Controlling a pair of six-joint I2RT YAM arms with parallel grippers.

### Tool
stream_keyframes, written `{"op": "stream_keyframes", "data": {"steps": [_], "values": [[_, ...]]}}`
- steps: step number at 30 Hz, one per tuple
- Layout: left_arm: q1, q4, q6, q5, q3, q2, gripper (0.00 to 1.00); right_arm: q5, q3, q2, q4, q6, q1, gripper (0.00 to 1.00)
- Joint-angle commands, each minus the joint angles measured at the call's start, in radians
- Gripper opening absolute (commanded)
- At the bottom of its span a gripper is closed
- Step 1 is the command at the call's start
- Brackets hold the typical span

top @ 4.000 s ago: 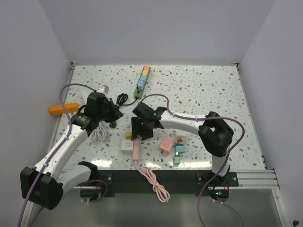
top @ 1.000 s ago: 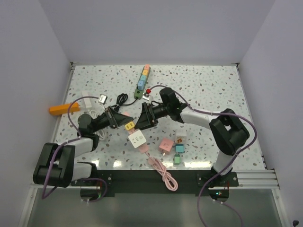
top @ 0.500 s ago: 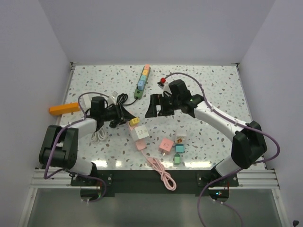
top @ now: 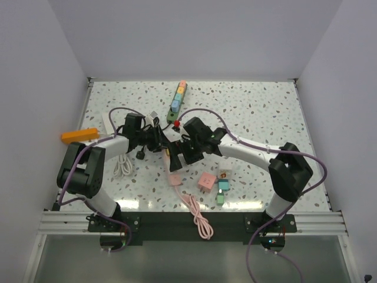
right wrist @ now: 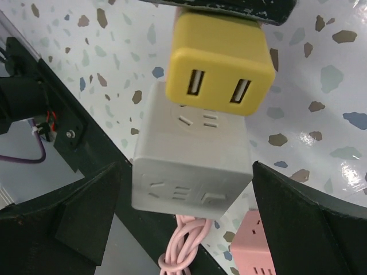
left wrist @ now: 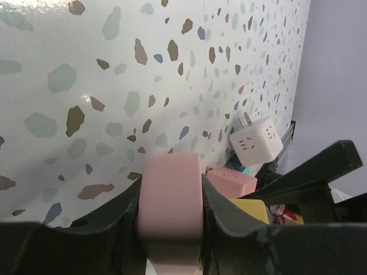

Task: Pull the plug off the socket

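A pink socket strip [left wrist: 169, 192] is clamped at its end between the fingers of my left gripper [left wrist: 170, 200], which is shut on it. A yellow cube plug [right wrist: 221, 57] and a white cube plug [right wrist: 192, 154] sit side by side on the strip, and its pink cable [right wrist: 183, 240] trails toward the table's near edge. My right gripper [right wrist: 189, 172] is wide open, and its fingers [right wrist: 86, 217] straddle the white cube without touching it. In the top view my left gripper [top: 164, 143] and right gripper [top: 177, 158] meet at mid-table, over the cubes.
A multicoloured power strip [top: 178, 97] lies at the back. An orange block [top: 79, 135] is at the far left, with a white cord [top: 122, 165] near it. A pink cube [top: 206, 181], a small white adapter [top: 225, 173] and teal cubes [top: 222, 188] sit right of the grippers.
My right gripper has opened wide and risen a little to straddle the white cube. My left gripper has shifted slightly right, now shut on the strip.
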Motion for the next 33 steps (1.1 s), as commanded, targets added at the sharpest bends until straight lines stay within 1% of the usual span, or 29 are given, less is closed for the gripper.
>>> {"op": "stream_keyframes", "data": {"steps": [1,2,3,5,6,7,8,9,10,12,13,16,17,19,24,27,30,31,33], "values": [[0.002,0.036,0.021,0.004,0.041,-0.008,0.00,0.050,0.020,0.021,0.033,0.019,0.004,0.99],[-0.001,0.041,0.015,0.012,0.038,-0.009,0.00,0.045,0.013,0.026,0.045,0.027,0.004,0.97],[-0.001,0.047,0.004,0.017,0.035,-0.011,0.00,0.038,0.006,0.032,0.059,0.036,0.004,0.93],[-0.004,0.064,-0.005,0.026,0.027,-0.018,0.00,0.004,-0.007,0.038,0.082,0.057,0.005,0.81],[-0.004,0.070,-0.008,0.027,0.024,-0.023,0.00,-0.008,-0.011,0.039,0.092,0.068,0.004,0.58],[-0.007,0.083,-0.019,0.029,0.019,-0.029,0.00,-0.014,-0.018,0.035,0.103,0.082,0.004,0.42],[-0.007,0.090,-0.024,0.035,0.009,-0.038,0.03,-0.004,-0.021,0.029,0.112,0.088,0.002,0.23],[-0.007,0.096,-0.028,0.037,0.004,-0.043,0.13,0.002,-0.026,0.018,0.120,0.093,0.004,0.10],[-0.007,0.103,-0.037,0.038,-0.002,-0.046,0.37,0.007,-0.035,-0.005,0.129,0.102,0.002,0.00],[-0.007,0.113,-0.045,0.035,-0.027,-0.060,0.54,0.018,-0.020,-0.014,0.117,0.103,-0.001,0.00],[-0.005,0.119,-0.048,0.032,-0.036,-0.064,0.68,0.021,-0.015,-0.019,0.110,0.103,-0.004,0.00],[0.001,0.119,-0.057,-0.022,-0.068,-0.090,0.84,0.019,-0.011,-0.031,0.111,0.111,-0.018,0.00],[0.002,0.128,-0.068,-0.034,-0.088,-0.101,0.85,0.018,-0.008,-0.031,0.102,0.106,-0.018,0.00],[0.001,0.171,-0.099,-0.029,-0.102,-0.101,0.85,0.010,0.000,-0.034,0.099,0.103,-0.019,0.00],[-0.024,0.209,-0.139,-0.022,-0.108,-0.067,0.84,-0.008,-0.001,-0.033,0.135,0.125,-0.018,0.00],[-0.053,0.238,-0.154,-0.020,-0.108,-0.048,0.80,-0.005,-0.004,-0.036,0.168,0.146,-0.019,0.00],[-0.067,0.263,-0.163,-0.020,-0.116,-0.026,0.62,0.010,-0.003,-0.046,0.203,0.166,-0.018,0.00],[-0.067,0.289,-0.177,-0.016,-0.128,-0.025,0.44,0.022,-0.001,-0.051,0.208,0.172,-0.018,0.00],[-0.067,0.295,-0.180,-0.022,-0.132,-0.018,0.26,0.030,-0.003,-0.062,0.215,0.174,-0.018,0.00]]}}
